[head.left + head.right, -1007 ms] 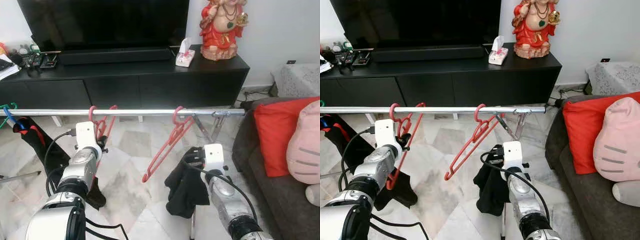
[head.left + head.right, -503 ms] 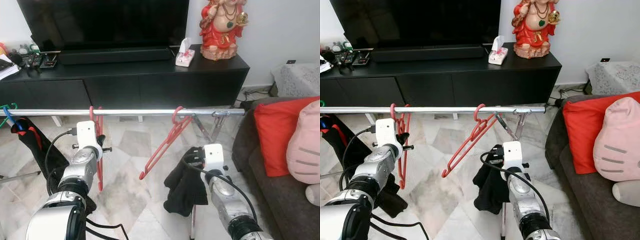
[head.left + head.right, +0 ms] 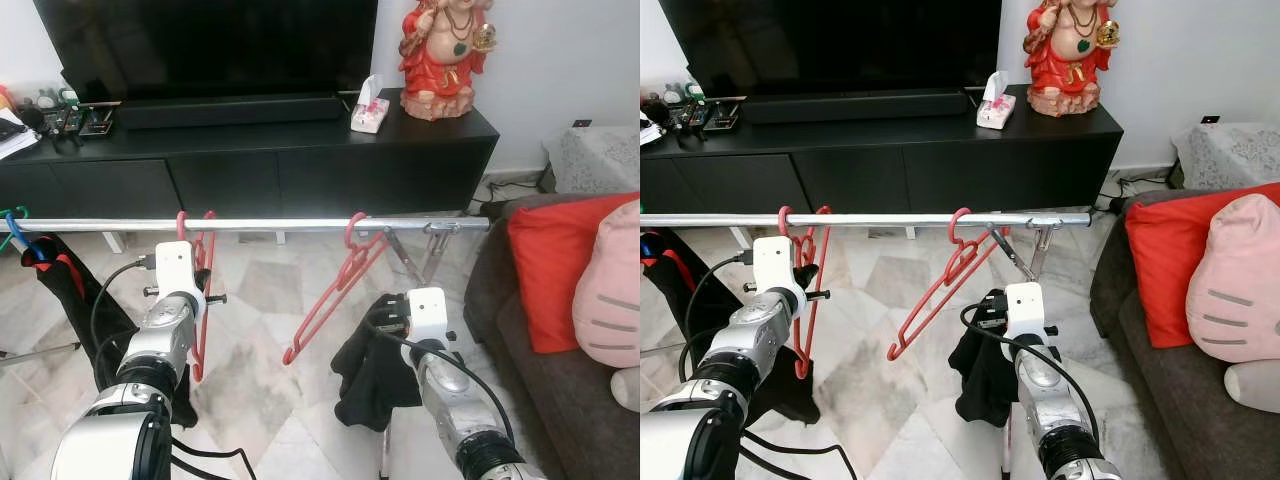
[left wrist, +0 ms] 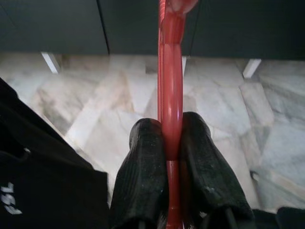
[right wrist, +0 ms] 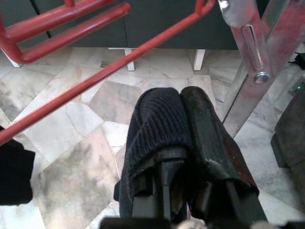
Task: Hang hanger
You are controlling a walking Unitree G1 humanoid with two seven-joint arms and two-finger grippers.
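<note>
The left gripper (image 4: 170,157) pinches a red hanger (image 3: 197,300) between its closed fingers (image 4: 143,176); the hanger's hook sits over the rail (image 3: 270,225) left of its visible middle. A second hanger (image 3: 330,300) hangs tilted near the rail's right end. The right gripper (image 5: 180,119) is closed on black cloth (image 3: 365,375), just beside the rail's stand (image 5: 252,62). The cloth hides the gripper's tips from the head views.

rail (image 3: 270,225): crosses before TV cabinet (image 3: 300,160)
hangers: one (image 3: 200,290) on rail's left, another (image 3: 335,290) mid-rail
sofa (image 3: 560,340): right of rail
statue (image 3: 440,60): on cabinet, behind rail
</note>
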